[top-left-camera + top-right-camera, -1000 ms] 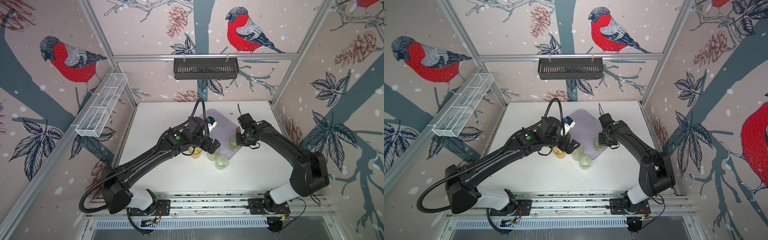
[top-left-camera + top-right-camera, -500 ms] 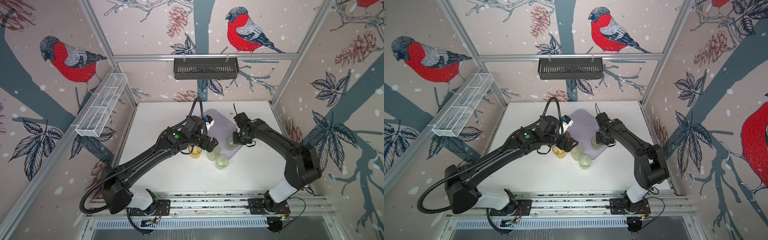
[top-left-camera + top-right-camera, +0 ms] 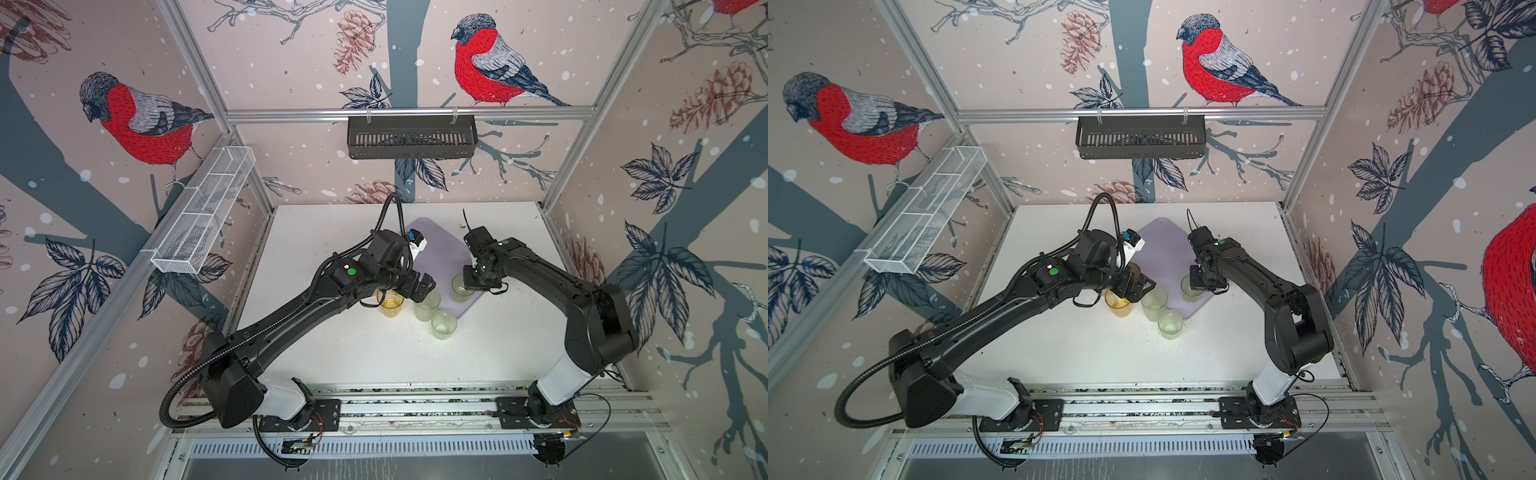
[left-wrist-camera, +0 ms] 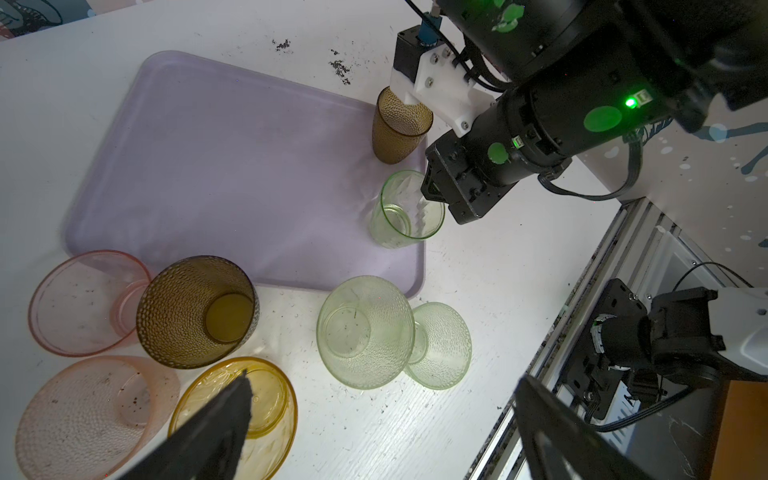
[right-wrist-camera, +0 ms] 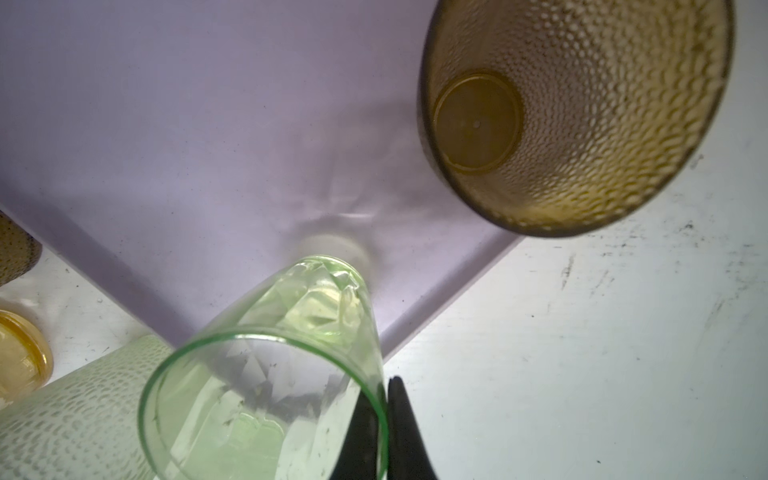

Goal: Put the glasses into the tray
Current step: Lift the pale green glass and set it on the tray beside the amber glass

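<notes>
The right gripper [image 5: 384,432] pinches the rim wall of the green glass [image 4: 405,212], one finger inside and one outside. The glass is upright, its base just inside the edge of the lilac tray [image 4: 208,166] on the right arm's side. Whether it rests on the tray or hangs just above cannot be told. A brown glass [image 4: 397,129] stands on the tray beside it, along the same edge. The rest of the tray is bare.

The left gripper [image 3: 422,286] is spread wide and holds nothing, hanging over the amber-yellow glass [image 4: 266,399]. Six glasses stand on the white tabletop [image 4: 415,436] off the tray's long edge on the left arm's side. Two frosted glasses [image 4: 361,332] touch each other just beside a tray corner. The amber-yellow glass, a second brown glass [image 4: 195,311] and two pink glasses [image 4: 83,303] with dark specks inside form a tight cluster. Dark crumbs [image 4: 340,68] lie beyond the tray. A black slatted basket [image 3: 411,137] hangs on the back rail and a white wire mesh basket [image 3: 203,212] on the left wall.
</notes>
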Robot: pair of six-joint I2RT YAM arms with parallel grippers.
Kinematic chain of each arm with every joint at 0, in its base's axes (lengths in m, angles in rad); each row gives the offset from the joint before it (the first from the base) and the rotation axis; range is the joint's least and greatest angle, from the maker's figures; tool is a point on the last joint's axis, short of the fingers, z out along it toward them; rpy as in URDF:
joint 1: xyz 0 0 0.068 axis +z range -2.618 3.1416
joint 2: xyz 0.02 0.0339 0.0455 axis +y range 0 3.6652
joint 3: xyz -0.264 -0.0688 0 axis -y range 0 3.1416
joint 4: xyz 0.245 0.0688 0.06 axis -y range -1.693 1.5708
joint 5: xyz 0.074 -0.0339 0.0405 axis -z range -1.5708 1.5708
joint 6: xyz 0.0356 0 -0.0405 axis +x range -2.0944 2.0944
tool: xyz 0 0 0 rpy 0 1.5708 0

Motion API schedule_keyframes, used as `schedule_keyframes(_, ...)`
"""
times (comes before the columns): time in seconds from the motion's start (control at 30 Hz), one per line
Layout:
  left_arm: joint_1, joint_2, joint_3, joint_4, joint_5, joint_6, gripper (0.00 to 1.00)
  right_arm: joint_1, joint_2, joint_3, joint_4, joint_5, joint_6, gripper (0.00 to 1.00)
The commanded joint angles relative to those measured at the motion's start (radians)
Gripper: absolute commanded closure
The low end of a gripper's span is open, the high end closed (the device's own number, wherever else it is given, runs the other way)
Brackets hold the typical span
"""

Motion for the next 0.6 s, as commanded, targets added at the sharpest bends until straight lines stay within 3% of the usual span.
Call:
schedule_keyframes(0.0, 0.004, -0.002, 0.0, 0.011, 0.013, 0.02, 0.02, 0.004, 0.009, 0.004, 0.0, 0.02, 0.0, 0.96)
schedule_keyframes(0.57, 0.009, 0.001, 0.005, 0.006, 0.017, 0.028, 0.02, 0.005, 0.017, 0.003, 0.001, 0.021, -0.004, 0.94)
